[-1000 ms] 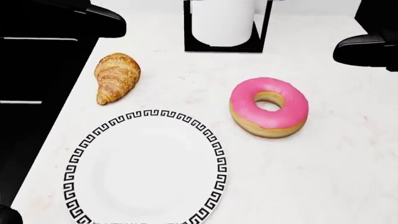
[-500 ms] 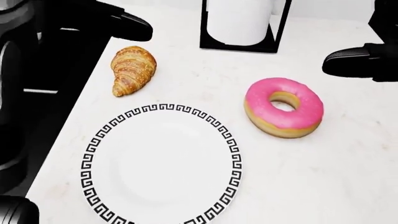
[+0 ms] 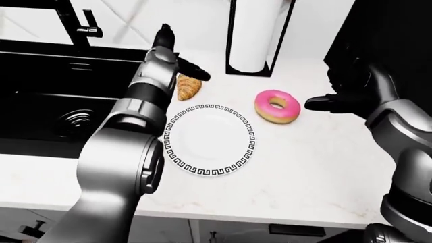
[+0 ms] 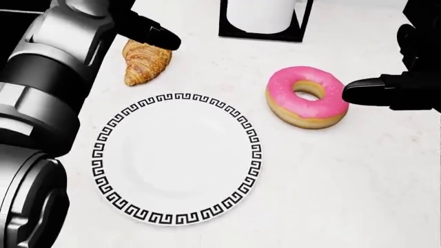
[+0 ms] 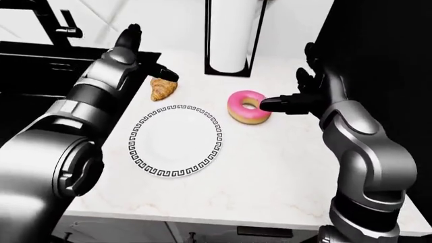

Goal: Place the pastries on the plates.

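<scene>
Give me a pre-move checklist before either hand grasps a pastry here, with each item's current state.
1. Plate free to receive a pastry: ok, nothing lies on it.
2. Second plate for the other pastry: not ok, only one shows.
3. Left hand lined up on the croissant: ok, a dark finger hangs over its top end, hand open.
4. Right hand lined up on the pink-iced donut: ok, fingertip at its right rim; contact cannot tell.
5. Both pastries lying on the counter, neither held: ok.
6. Paper towel holder apart from both hands: ok.
</scene>
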